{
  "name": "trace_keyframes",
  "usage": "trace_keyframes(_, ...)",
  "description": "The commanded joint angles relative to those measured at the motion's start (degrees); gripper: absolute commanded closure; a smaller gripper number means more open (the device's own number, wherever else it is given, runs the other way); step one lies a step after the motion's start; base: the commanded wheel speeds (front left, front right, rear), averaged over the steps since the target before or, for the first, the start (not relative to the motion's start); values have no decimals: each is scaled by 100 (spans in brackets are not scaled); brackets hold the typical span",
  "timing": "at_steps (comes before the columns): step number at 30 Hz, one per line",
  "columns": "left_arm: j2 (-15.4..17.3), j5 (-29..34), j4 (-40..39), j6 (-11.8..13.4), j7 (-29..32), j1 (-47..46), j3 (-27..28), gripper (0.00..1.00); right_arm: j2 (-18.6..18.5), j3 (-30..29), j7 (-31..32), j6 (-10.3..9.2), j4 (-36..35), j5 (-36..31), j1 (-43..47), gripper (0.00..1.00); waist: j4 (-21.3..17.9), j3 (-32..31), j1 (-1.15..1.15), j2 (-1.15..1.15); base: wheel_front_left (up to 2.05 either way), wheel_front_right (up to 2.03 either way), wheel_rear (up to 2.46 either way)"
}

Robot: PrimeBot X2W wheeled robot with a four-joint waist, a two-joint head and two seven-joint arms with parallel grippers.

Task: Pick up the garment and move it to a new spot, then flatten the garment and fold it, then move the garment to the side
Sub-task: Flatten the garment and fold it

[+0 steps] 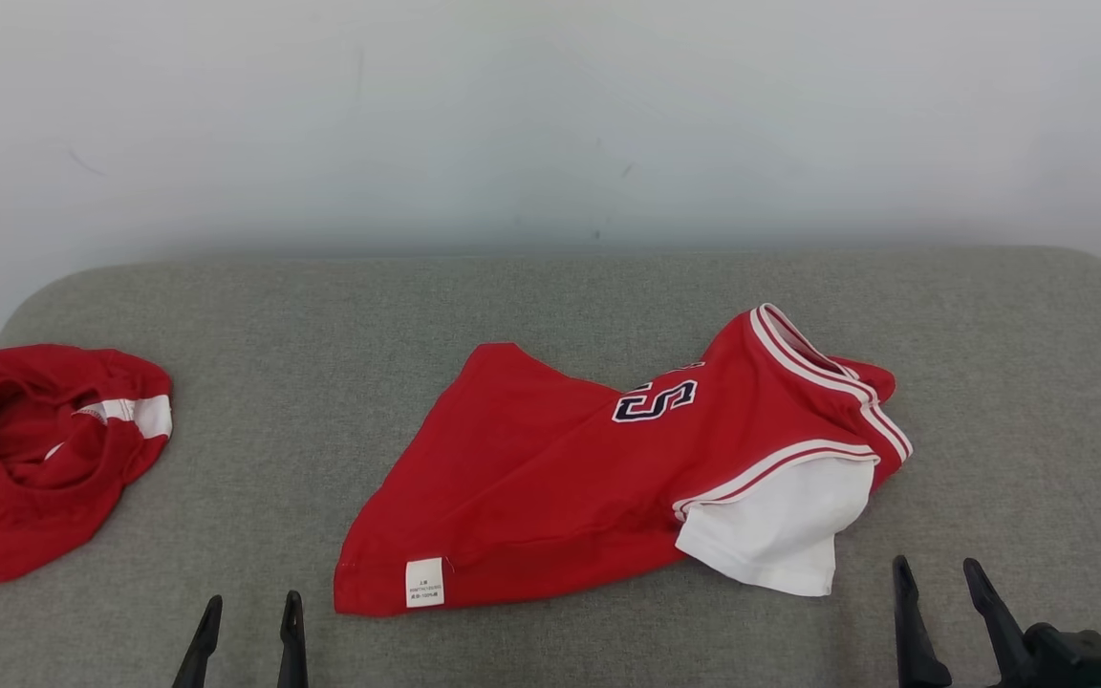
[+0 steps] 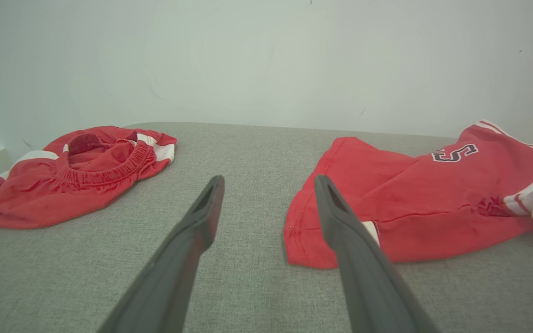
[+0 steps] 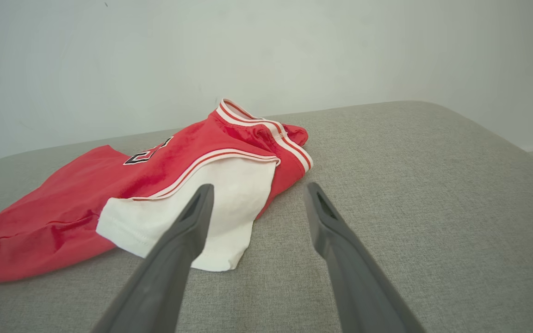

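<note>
The garment (image 1: 570, 468) is a red jersey with a white sleeve, white-striped trim and a dark number, lying loosely bunched in the middle of the grey cushioned surface (image 1: 550, 296). It also appears in the left wrist view (image 2: 414, 199) and the right wrist view (image 3: 164, 180). My left gripper (image 1: 251, 612) stands open near the front edge, left of the jersey's hem corner with its white label, touching nothing. My right gripper (image 1: 938, 578) is open too, just right of the white sleeve (image 1: 770, 530), nothing between its fingers.
A second red garment with white stripes and an elastic waistband (image 1: 34, 459) lies crumpled at the left edge of the surface, also in the left wrist view (image 2: 77, 171). A pale wall (image 1: 550, 115) rises behind. Bare grey fabric lies right of the jersey.
</note>
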Motion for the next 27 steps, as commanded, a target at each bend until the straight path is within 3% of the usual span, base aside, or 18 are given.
trace_keyframes(1,1,16,7,-31,-19,36,-4,0,11,-6,-10,-11,14,21,13,0,-4,1,0,0,0,0,0)
trace_keyframes(15,14,63,429,-56,-19,-262,-119,0,17,19,235,-11,202,176,-118,0,-17,-24,0,0,0,0,0)
trace_keyframes(20,123,90,1061,-73,-19,-599,-251,0,14,79,521,-11,427,266,-303,0,-86,33,0,0,0,0,0)
trace_keyframes(27,169,55,1981,-63,537,-1429,-414,0,14,155,975,-11,956,188,-914,0,-120,383,0,0,0,0,0)
